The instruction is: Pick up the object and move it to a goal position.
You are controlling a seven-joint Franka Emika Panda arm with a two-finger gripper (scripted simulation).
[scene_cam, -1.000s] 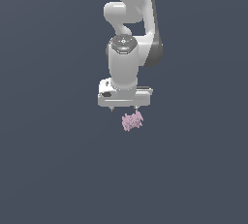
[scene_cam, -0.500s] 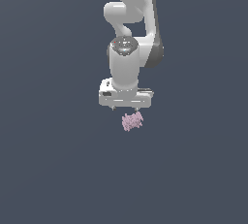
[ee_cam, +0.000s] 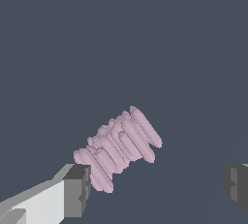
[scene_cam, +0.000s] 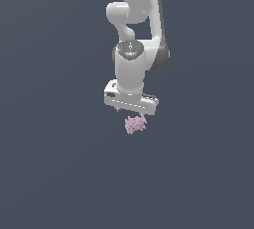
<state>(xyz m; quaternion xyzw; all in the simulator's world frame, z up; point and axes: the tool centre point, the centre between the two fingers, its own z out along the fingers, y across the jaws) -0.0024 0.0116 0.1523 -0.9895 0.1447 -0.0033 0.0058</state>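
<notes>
The gripper [ee_cam: 155,186] is open, with its two dark-padded fingers [ee_cam: 77,189] spread wide apart. The object [ee_cam: 117,148], a pale pink ridged clump, lies below the gripper between the two fingers, much closer to one finger than to the other; whether it touches that finger's pad cannot be told. In the exterior view the object [scene_cam: 135,124] sits directly beneath the gripper [scene_cam: 131,109] on the dark surface [scene_cam: 59,163].
</notes>
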